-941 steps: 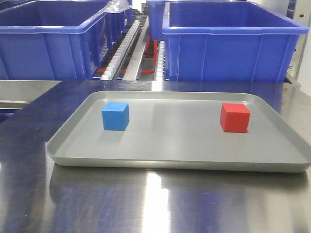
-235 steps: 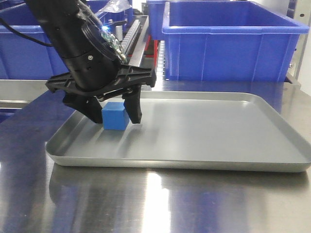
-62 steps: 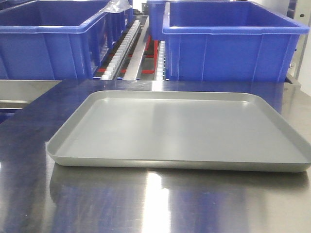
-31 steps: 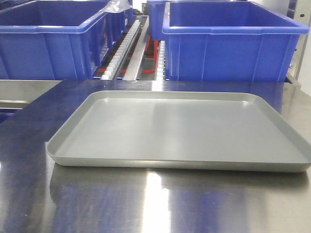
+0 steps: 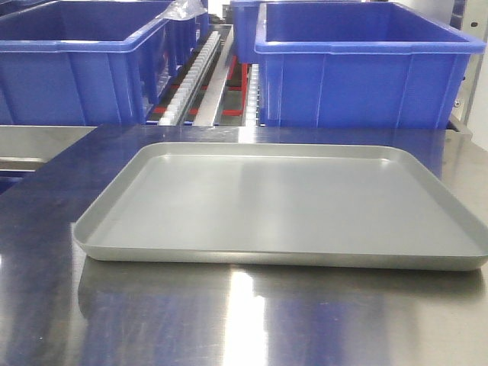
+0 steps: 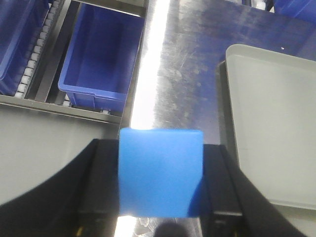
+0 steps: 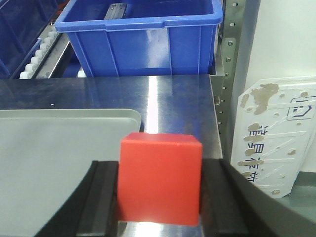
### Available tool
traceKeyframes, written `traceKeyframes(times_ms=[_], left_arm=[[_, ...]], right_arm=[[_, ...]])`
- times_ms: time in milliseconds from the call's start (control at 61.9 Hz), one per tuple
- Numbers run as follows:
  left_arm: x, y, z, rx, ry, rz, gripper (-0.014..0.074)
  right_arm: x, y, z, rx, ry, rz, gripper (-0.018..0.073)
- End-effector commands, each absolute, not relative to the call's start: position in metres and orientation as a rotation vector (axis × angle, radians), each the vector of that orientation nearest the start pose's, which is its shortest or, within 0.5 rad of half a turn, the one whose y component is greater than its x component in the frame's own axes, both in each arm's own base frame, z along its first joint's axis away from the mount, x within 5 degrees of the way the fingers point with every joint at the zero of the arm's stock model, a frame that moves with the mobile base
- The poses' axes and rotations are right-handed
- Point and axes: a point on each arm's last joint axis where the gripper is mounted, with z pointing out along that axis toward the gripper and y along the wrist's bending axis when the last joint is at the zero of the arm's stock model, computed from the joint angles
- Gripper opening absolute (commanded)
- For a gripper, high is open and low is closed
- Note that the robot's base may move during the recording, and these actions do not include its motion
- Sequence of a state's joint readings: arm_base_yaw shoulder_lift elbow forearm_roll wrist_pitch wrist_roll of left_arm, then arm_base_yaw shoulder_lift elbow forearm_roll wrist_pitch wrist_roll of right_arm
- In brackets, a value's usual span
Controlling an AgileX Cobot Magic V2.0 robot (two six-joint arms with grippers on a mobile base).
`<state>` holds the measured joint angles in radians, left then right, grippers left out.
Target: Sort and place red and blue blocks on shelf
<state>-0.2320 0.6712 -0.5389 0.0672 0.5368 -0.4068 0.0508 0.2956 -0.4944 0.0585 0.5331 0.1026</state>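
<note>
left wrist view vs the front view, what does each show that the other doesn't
Only the left wrist view: the blue block clamped in the left gripper, held over the tabletop's left side, and an open bin on the racking past the table edge. Only the front view: the grey tray in full, with nothing on it, and two large bins behind it. Both: part of that tray, the steel tabletop and white roller tracks.
</note>
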Motion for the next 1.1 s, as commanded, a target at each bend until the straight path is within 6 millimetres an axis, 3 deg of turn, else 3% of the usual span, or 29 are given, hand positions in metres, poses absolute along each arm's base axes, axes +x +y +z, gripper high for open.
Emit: traceKeyframes(times_ms=[0, 1082], left_arm=[[0.1312, -0.0275, 0.3050, -0.145, 2.056, -0.326, 0.0124], [0.1312, -0.0275, 0.3050, -0.145, 2.056, -0.326, 0.0124]], right_arm=[[0.0642, 0.0049, 0.3283, 0.072, 1.711, 0.160, 0.0049], [0.0642, 0.0049, 0.3283, 0.072, 1.711, 0.160, 0.0049]])
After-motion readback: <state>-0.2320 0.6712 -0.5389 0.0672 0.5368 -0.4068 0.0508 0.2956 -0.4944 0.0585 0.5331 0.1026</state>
